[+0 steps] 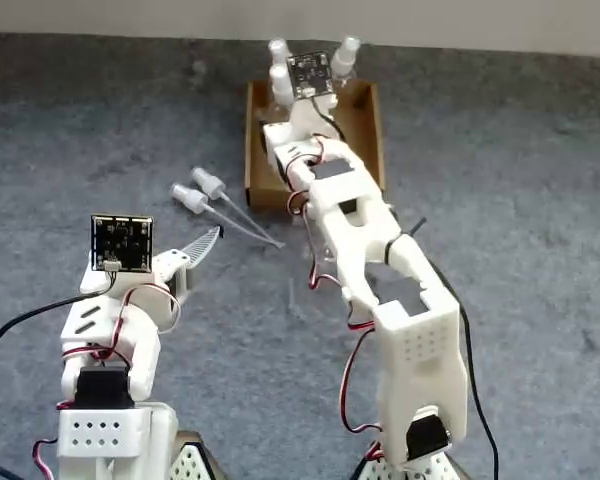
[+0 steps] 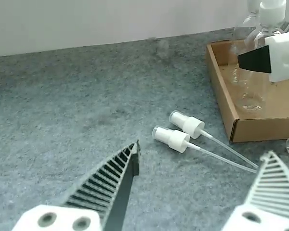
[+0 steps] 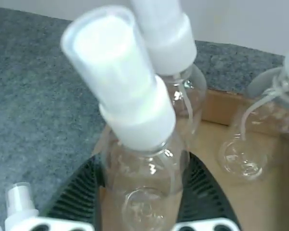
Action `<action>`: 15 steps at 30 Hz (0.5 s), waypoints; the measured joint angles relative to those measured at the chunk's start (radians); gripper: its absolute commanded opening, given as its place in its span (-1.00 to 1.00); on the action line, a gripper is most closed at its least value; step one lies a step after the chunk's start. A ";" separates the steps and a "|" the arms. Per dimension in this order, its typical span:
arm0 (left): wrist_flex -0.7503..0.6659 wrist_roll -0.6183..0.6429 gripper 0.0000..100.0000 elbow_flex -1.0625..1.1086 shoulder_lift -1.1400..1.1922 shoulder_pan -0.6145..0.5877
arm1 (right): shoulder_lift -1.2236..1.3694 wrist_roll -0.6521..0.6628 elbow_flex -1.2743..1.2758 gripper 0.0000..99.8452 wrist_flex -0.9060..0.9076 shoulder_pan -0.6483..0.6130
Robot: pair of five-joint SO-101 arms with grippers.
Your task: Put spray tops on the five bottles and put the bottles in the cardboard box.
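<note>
Right gripper (image 3: 144,188) clamped on bottle (image 3: 140,159) body; looks light, slick, crushable. Left gripper (image 2: 202,151) fingers apart. Tops (image 2: 179,138) at its 12 o'clock; I'd grab the collars.

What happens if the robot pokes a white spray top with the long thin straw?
Lying on its side, the round white plastic spray top would probably roll a little. Its thin clear straw looks bendy. It seems very light.

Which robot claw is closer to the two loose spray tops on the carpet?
Left. The left gripper is open just short of the spray tops, pointing at them. The right gripper is farther off at the cardboard box, shut on a bottle.
</note>
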 measured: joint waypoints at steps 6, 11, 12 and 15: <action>0.000 0.000 -0.39 0.000 0.000 0.000 | 0.000 0.000 0.000 -0.74 0.000 -0.002; 0.000 0.000 -0.39 0.000 0.000 0.000 | 0.000 0.000 0.000 -0.73 0.000 -0.002; 0.000 0.000 -0.39 0.000 0.000 0.000 | 0.000 0.000 0.000 -0.73 0.000 -0.002; 0.000 0.000 -0.39 0.000 0.000 0.000 | 0.000 0.000 0.000 -0.73 -0.002 -0.003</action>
